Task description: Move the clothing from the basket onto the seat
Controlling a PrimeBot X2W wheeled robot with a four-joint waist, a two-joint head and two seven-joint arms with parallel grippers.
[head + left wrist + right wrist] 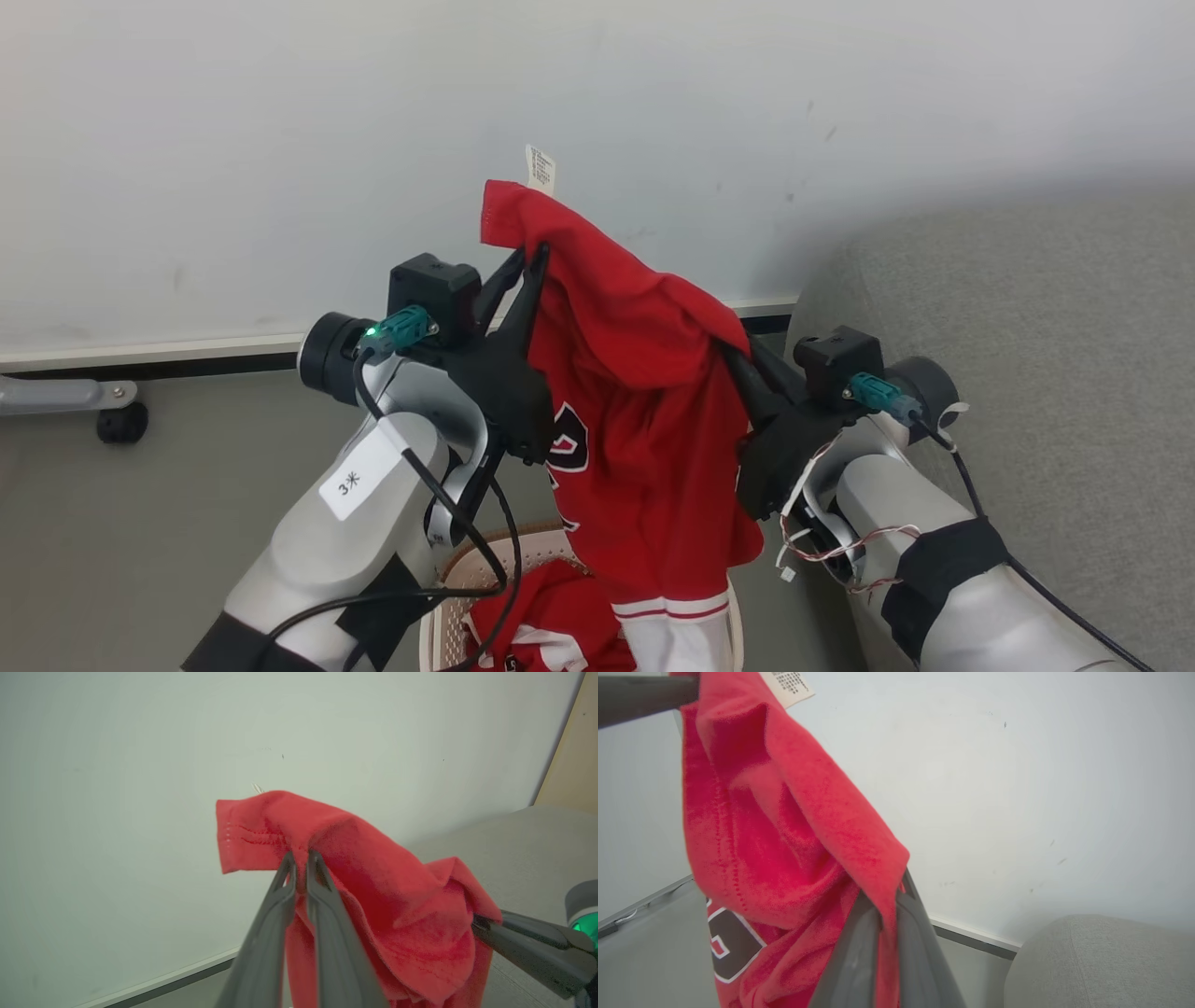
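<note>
From my station I see the left tool (530, 257) clamped on one top edge of the red jersey (644, 420), its two dark fingers pressed together with a fold of cloth between them. The right tool (738, 359) is pinched shut on the opposite edge, its tips partly buried under the fabric. In the right wrist view the cloth runs down between that tool's fingers (859, 942). The jersey hangs between the two tools in the air, well above the basket (446, 623), with a white tag (541, 170) standing up at its top corner and part of a dark number showing on its front. Its white striped hem reaches down to the basket's rim. A second red garment (551, 607) lies inside the basket. The grey seat (1027, 373) sits to my right, just beside the right arm, with no clothing on the part I can see.
</note>
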